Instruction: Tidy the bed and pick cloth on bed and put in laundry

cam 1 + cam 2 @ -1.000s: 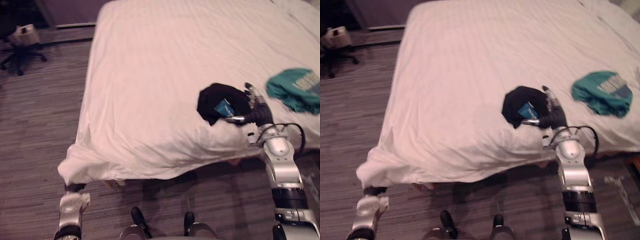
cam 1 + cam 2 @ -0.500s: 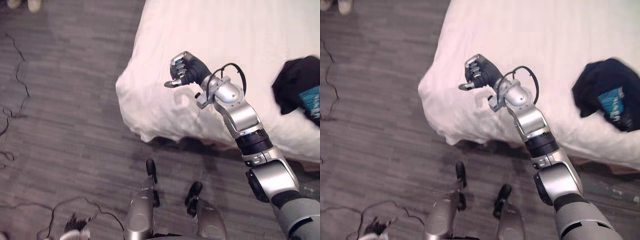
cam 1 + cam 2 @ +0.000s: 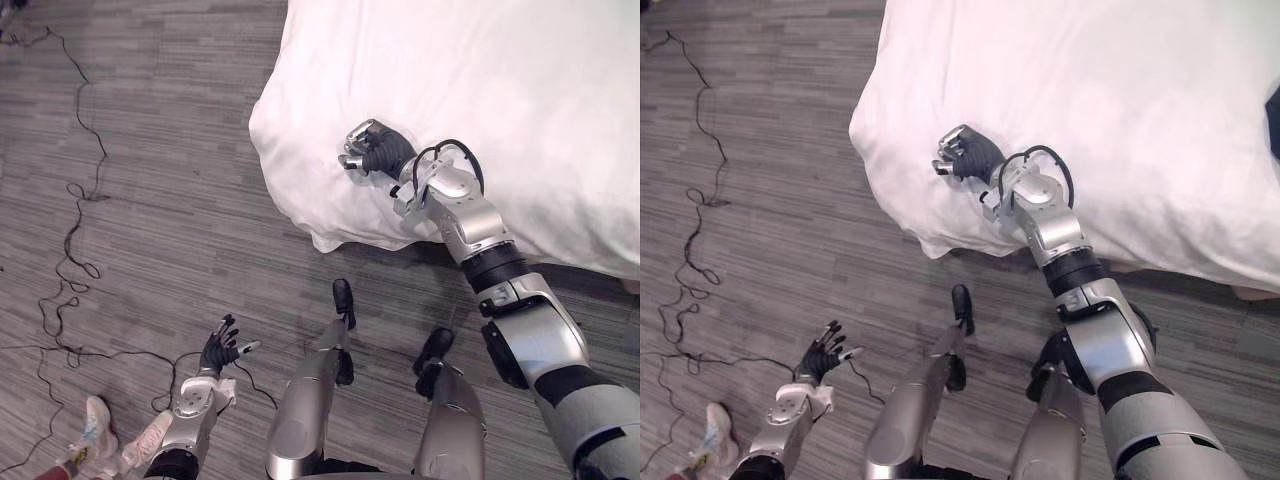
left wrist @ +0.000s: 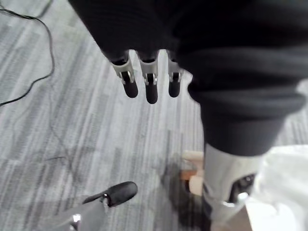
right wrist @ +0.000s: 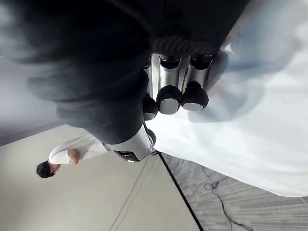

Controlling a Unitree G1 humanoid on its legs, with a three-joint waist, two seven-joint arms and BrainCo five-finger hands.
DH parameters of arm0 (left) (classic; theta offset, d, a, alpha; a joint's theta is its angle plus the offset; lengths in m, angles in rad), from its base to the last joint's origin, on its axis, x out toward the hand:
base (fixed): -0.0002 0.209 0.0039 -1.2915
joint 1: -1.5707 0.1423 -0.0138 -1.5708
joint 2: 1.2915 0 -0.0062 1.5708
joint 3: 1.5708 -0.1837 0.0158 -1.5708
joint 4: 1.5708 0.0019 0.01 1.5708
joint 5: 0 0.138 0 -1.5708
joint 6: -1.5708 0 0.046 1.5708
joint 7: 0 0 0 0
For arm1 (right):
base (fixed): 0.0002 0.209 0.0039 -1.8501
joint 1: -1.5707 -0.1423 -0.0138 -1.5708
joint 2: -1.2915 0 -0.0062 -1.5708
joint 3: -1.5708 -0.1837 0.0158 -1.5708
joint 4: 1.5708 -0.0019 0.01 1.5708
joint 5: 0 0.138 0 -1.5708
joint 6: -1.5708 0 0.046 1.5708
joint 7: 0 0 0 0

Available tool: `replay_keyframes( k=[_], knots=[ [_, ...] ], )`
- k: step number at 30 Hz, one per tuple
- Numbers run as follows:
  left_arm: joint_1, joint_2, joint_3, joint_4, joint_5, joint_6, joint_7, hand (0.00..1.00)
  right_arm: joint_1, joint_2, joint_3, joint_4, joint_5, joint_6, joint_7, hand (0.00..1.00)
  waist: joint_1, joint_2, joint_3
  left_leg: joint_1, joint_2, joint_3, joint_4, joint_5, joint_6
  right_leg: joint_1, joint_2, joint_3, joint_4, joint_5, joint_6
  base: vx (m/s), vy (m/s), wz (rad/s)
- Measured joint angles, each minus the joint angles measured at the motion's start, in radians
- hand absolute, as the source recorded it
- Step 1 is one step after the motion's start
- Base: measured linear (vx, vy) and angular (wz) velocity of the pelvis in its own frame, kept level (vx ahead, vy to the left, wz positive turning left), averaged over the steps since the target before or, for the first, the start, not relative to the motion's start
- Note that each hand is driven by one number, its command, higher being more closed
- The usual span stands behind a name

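— Where is the cloth?
— A sliver of dark cloth (image 3: 1275, 115) shows at the far right edge of the right eye view. It lies on the wide white-sheeted bed (image 3: 480, 70), well apart from both my hands.
— And your right hand?
— My right hand (image 3: 372, 152) is over the bed's near corner. Its fingers (image 5: 169, 98) are curled into a fist with nothing in them, and the sheet is just beyond.
— The left?
— My left hand (image 3: 222, 348) hangs low over the grey striped plank floor (image 3: 150, 200), fingers (image 4: 150, 89) straight and spread, holding nothing. A person's pale shoe (image 3: 90, 432) stands near it
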Motion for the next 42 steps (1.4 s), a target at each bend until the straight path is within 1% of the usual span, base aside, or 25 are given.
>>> replay_keyframes(
  k=[1, 3, 5, 7, 8, 9, 11, 12, 14, 16, 18, 21, 24, 25, 27, 29, 30, 31, 33, 34, 35, 37, 40, 41, 42],
  knots=[
    [0.0, -0.002, 0.0, 0.0, -0.002, -0.004, -0.002, 0.0, 0.001, 0.003, 0.0, 0.009, -0.024, 0.0, 0.007, 1.0, -0.003, -0.001, 0.0, 0.009, -0.001, 0.003, 0.0, -0.002, 0.002, 0.007, -0.001, 0.004, 0.002, -0.002, 0.001, 0.04, -0.012, -0.04],
    [-0.001, -0.002, 0.004, 0.0, -0.002, -0.005, -0.021, 0.0, 0.004, 0.004, 0.007, 0.023, -0.079, -0.003, 0.064, 1.0, -0.011, -0.004, 0.002, 0.036, -0.003, 0.015, 0.0, -0.008, 0.008, 0.028, -0.003, 0.014, 0.0, -0.005, 0.002, 0.03, -0.016, -0.14],
    [0.0, -0.001, 0.023, 0.002, -0.002, 0.001, -0.032, 0.0, 0.045, 0.002, 0.065, 0.007, -0.122, -0.029, 0.134, 1.0, -0.019, -0.019, 0.009, 0.067, -0.001, 0.038, 0.0, -0.017, 0.008, 0.05, 0.002, 0.032, -0.013, -0.004, 0.002, 0.05, -0.033, -0.32],
    [0.0, 0.013, 0.067, 0.002, 0.0, 0.013, -0.04, 0.0, 0.2, 0.009, 0.209, -0.058, -0.147, -0.009, 0.188, 1.0, -0.036, -0.078, 0.032, 0.129, 0.007, 0.063, 0.0, -0.034, 0.0, 0.108, 0.016, 0.05, -0.04, -0.001, 0.006, 0.08, -0.062, -0.34],
    [0.0, 0.02, 0.074, 0.002, 0.001, 0.021, -0.04, 0.0, 0.25, 0.012, 0.236, -0.078, -0.146, 0.005, 0.198, 1.0, -0.039, -0.094, 0.031, 0.138, 0.012, 0.069, 0.0, -0.037, -0.003, 0.119, 0.021, 0.053, -0.049, 0.002, 0.004, 0.1, -0.083, -0.32],
    [0.0, 0.035, 0.089, 0.011, 0.002, 0.035, -0.039, 0.0, 0.369, 0.022, 0.296, -0.145, -0.145, 0.033, 0.208, 1.0, -0.044, -0.135, 0.029, 0.156, 0.027, 0.086, 0.0, -0.042, -0.01, 0.141, 0.04, 0.059, -0.082, 0.018, -0.001, 0.11, -0.087, -0.32],
    [-0.002, 0.041, 0.096, 0.024, 0.004, 0.048, -0.036, 0.0, 0.445, 0.037, 0.334, -0.22, -0.145, 0.052, 0.207, 1.0, -0.061, -0.167, 0.026, 0.171, 0.041, 0.099, 0.0, -0.046, -0.016, 0.165, 0.058, 0.064, -0.113, 0.032, -0.005, 0.11, -0.083, -0.36],
    [-0.003, 0.038, 0.094, 0.032, 0.011, 0.064, -0.03, 0.0, 0.496, 0.05, 0.341, -0.316, -0.137, 0.054, 0.201, 1.0, -0.08, -0.191, 0.022, 0.194, 0.05, 0.113, 0.0, -0.05, -0.022, 0.191, 0.071, 0.073, -0.141, 0.045, -0.007, 0.09, -0.072, -0.35],
    [-0.005, 0.025, 0.078, 0.04, 0.024, 0.07, -0.018, 0.0, 0.519, 0.052, 0.333, -0.435, -0.093, 0.047, 0.175, 1.0, -0.092, -0.21, 0.012, 0.231, 0.059, 0.137, -0.001, -0.059, -0.033, 0.226, 0.084, 0.089, -0.17, 0.054, -0.009, 0.05, -0.047, -0.39],
    [-0.007, 0.014, 0.055, 0.049, 0.041, 0.079, -0.006, 0.0, 0.519, 0.063, 0.3, -0.523, -0.046, 0.028, 0.152, 1.0, -0.104, -0.22, -0.009, 0.25, 0.07, 0.141, -0.003, -0.064, -0.039, 0.245, 0.097, 0.095, -0.185, 0.058, -0.013, 0.02, -0.047, -0.2],
    [-0.007, 0.009, 0.033, 0.061, 0.043, 0.089, 0.011, 0.0, 0.517, 0.088, 0.254, -0.575, 0.006, 0.01, 0.132, 1.0, -0.106, -0.228, -0.03, 0.25, 0.08, 0.145, -0.006, -0.065, -0.041, 0.246, 0.111, 0.096, -0.196, 0.065, -0.022, 0.0, -0.043, -0.09],
    [-0.017, -0.017, 0.018, 0.077, 0.042, 0.111, 0.035, 0.0, 0.499, 0.121, 0.188, -0.64, 0.081, 0.008, 0.079, 1.0, -0.106, -0.229, -0.035, 0.246, 0.092, 0.15, -0.005, -0.063, -0.044, 0.241, 0.12, 0.101, -0.201, 0.074, -0.027, 0.0, -0.035, -0.08],
    [-0.032, -0.021, 0.011, 0.08, 0.041, 0.115, 0.053, 0.0, 0.452, 0.135, 0.154, -0.641, 0.097, 0.009, 0.017, 1.0, -0.105, -0.223, -0.033, 0.223, 0.092, 0.144, -0.001, -0.056, -0.042, 0.217, 0.121, 0.101, -0.194, 0.078, -0.028, -0.02, -0.001, 0.02],
    [-0.048, -0.022, 0.01, 0.072, 0.041, 0.116, 0.059, 0.0, 0.39, 0.133, 0.122, -0.641, 0.096, 0.012, -0.029, 1.0, -0.105, -0.213, -0.027, 0.183, 0.092, 0.137, -0.001, -0.045, -0.038, 0.172, 0.118, 0.101, -0.176, 0.08, -0.03, -0.06, -0.005, 0.1],
    [-0.065, -0.029, 0.009, 0.063, 0.04, 0.116, 0.072, 0.0, 0.33, 0.125, 0.08, -0.64, 0.098, 0.016, -0.076, 1.0, -0.097, -0.194, -0.017, 0.146, 0.09, 0.135, 0.0, -0.033, -0.033, 0.128, 0.113, 0.099, -0.154, 0.081, -0.031, -0.06, -0.004, 0.09],
    [-0.086, -0.047, 0.001, 0.06, 0.038, 0.117, 0.087, 0.0, 0.241, 0.094, 0.016, -0.597, 0.122, 0.019, -0.171, 1.0, -0.07, -0.147, 0.004, 0.097, 0.082, 0.126, -0.001, -0.034, -0.035, 0.065, 0.102, 0.102, -0.119, 0.078, -0.029, -0.07, -0.001, 0.09],
    [-0.086, -0.047, -0.005, 0.06, 0.038, 0.117, 0.091, 0.0, 0.223, 0.085, 0.011, -0.572, 0.139, 0.018, -0.19, 1.0, -0.068, -0.137, 0.008, 0.088, 0.079, 0.121, -0.001, -0.033, -0.034, 0.054, 0.099, 0.101, -0.113, 0.076, -0.028, -0.05, 0.005, 0.17],
    [-0.084, -0.048, -0.024, 0.06, 0.037, 0.118, 0.091, 0.0, 0.182, 0.052, 0.001, -0.482, 0.176, 0.014, -0.233, 1.0, -0.062, -0.111, 0.018, 0.067, 0.071, 0.111, -0.001, -0.032, -0.033, 0.03, 0.089, 0.1, -0.095, 0.072, -0.025, -0.02, 0.012, 0.17],
    [-0.08, -0.051, -0.039, 0.06, 0.026, 0.118, 0.091, 0.0, 0.155, 0.005, -0.004, -0.355, 0.227, -0.002, -0.272, 1.0, -0.052, -0.084, 0.026, 0.047, 0.062, 0.107, -0.001, -0.029, -0.029, 0.007, 0.078, 0.1, -0.087, 0.068, -0.022, -0.01, 0.015, 0.14],
    [-0.078, -0.054, -0.045, 0.06, 0.016, 0.117, 0.09, 0.0, 0.153, -0.024, -0.025, -0.276, 0.265, -0.018, -0.279, 1.0, -0.044, -0.068, 0.025, 0.033, 0.056, 0.107, -0.001, -0.027, -0.027, -0.011, 0.072, 0.102, -0.08, 0.067, -0.021, 0.02, 0.009, 0.05],
    [-0.077, -0.054, -0.049, 0.061, 0.007, 0.117, 0.087, 0.0, 0.154, -0.036, -0.044, -0.235, 0.326, -0.069, -0.255, 1.0, -0.042, -0.055, 0.028, 0.026, 0.051, 0.109, 0.0, -0.015, -0.011, -0.02, 0.068, 0.108, -0.08, 0.069, -0.018, 0.04, 0.005, -0.01],
    [-0.076, -0.054, -0.051, 0.062, 0.001, 0.111, 0.078, 0.0, 0.161, -0.032, -0.069, -0.171, 0.392, -0.117, -0.222, 1.0, -0.043, -0.048, 0.028, 0.041, 0.043, 0.113, 0.0, -0.015, -0.011, -0.014, 0.061, 0.123, -0.084, 0.072, -0.014, 0.07, 0.001, -0.12],
    [-0.061, -0.054, -0.059, 0.058, 0.005, 0.06, 0.027, 0.0, 0.198, -0.013, -0.195, -0.106, 0.497, -0.14, -0.18, 1.0, -0.056, -0.037, 0.03, 0.087, 0.033, 0.114, 0.0, -0.021, -0.011, 0.029, 0.058, 0.134, -0.107, 0.078, -0.004, 0.03, -0.005, -0.09],
    [-0.04, -0.052, -0.056, 0.055, 0.004, 0.036, 0.017, 0.0, 0.225, 0.014, -0.254, -0.106, 0.532, -0.141, -0.175, 1.0, -0.07, -0.036, 0.03, 0.101, 0.032, 0.122, 0.0, -0.035, -0.001, 0.041, 0.06, 0.141, -0.117, 0.079, -0.001, 0.02, 0.007, -0.32],
    [-0.006, -0.054, -0.047, 0.053, 0.003, 0.008, -0.002, 0.0, 0.292, 0.072, -0.348, -0.122, 0.576, -0.159, -0.157, 1.0, -0.088, -0.041, 0.03, 0.128, 0.029, 0.153, 0.0, -0.058, 0.0, 0.058, 0.06, 0.169, -0.132, 0.085, 0.007, 0.04, 0.026, -0.51]
  ],
)
